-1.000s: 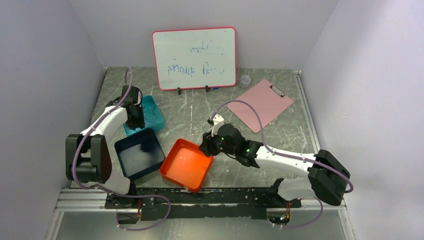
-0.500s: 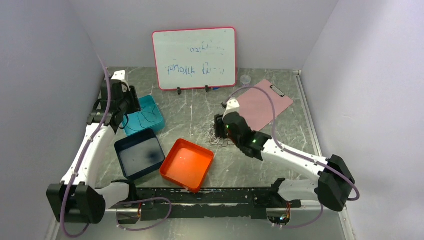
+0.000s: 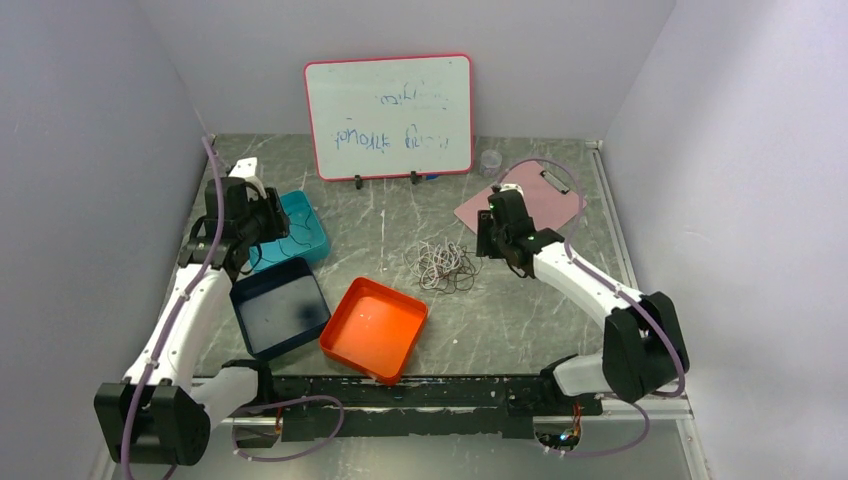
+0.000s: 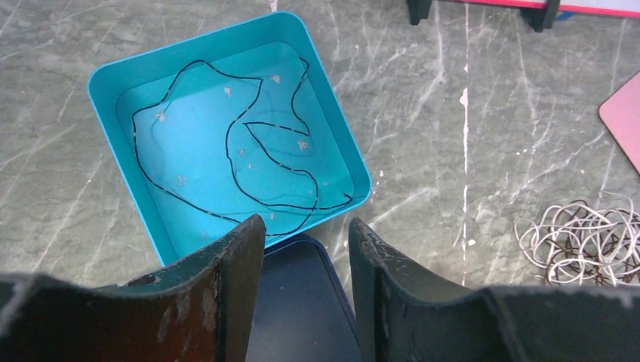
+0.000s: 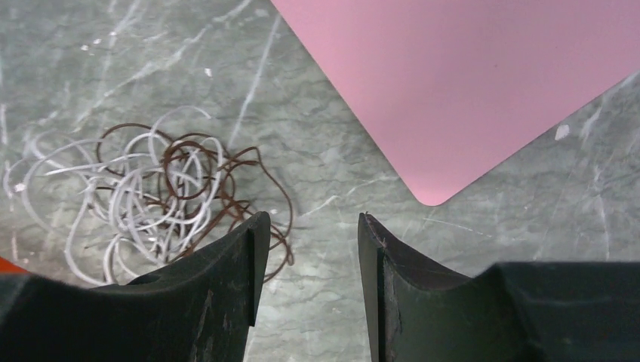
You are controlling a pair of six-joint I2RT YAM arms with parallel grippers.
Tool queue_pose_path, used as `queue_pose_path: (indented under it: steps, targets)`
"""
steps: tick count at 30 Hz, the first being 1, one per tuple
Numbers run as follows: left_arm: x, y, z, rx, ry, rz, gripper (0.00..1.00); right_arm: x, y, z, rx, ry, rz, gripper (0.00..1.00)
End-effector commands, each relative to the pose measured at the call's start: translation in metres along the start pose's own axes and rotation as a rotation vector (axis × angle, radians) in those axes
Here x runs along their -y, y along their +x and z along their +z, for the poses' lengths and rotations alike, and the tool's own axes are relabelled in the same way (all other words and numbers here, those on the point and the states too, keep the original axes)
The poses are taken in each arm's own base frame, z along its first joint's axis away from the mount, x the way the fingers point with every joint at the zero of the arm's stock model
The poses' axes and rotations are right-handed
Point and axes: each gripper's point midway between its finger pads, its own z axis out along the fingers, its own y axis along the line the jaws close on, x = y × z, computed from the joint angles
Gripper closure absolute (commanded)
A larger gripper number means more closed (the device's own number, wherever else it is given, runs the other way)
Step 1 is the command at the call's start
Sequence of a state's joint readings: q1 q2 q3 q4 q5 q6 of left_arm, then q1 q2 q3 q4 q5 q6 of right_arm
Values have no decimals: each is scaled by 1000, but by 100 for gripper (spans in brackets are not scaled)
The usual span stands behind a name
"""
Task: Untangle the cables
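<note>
Both pairs of jaws stand apart and empty. Just left of the right gripper (image 5: 311, 222) lie the tangled cables (image 5: 151, 196), a white-and-brown heap spread slightly wider than deep on the table (image 3: 400, 215), with bare room between the orange tray (image 3: 373, 330) and the pink clipboard (image 5: 468, 75). Over the teal tray (image 4: 189, 45), where it meets the navy tray (image 4: 302, 317), hangs the left gripper (image 4: 306, 226); one black cable (image 4: 249, 151) loops loosely inside the teal tray.

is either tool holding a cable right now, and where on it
Nothing is held. The left tool is open and empty near the teal tray; the right tool is open and empty beside the tangled cables.
</note>
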State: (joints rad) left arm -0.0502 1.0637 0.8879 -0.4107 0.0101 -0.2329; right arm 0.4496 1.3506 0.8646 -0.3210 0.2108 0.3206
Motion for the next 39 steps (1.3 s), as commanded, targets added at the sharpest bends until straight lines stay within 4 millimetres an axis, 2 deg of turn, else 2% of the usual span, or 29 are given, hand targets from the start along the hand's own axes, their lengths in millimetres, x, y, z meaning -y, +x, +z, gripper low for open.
queue_pose_path:
  steps: [1, 8, 18, 22, 28, 30, 35, 39]
  targets:
    - [10, -7, -11, 54, 57, -15, 50, 9, 5, 7, -54, -31, 4, 50]
    - [4, -10, -14, 79, 35, -26, 49, -4, 20, 19, -117, -127, -16, 51]
    - [-6, -4, -4, 48, 31, -54, 51, -2, 29, 27, -111, -130, -25, 52]
    - [-7, -3, -3, 43, 29, -55, 51, -3, 18, 20, -48, -143, -28, 53]
    - [-8, -3, 0, 36, 39, -65, 52, -5, -12, -5, 109, -176, -13, 52]
    - [-7, -2, -1, 36, 42, -64, 52, -6, -11, -9, 120, -186, -13, 52]
    - [-7, -4, -2, 42, 43, -63, 51, -11, 9, 1, 22, -218, -38, 52]
    - [-8, -3, -2, 39, 38, -62, 51, -5, 26, 12, -49, -176, -36, 53]
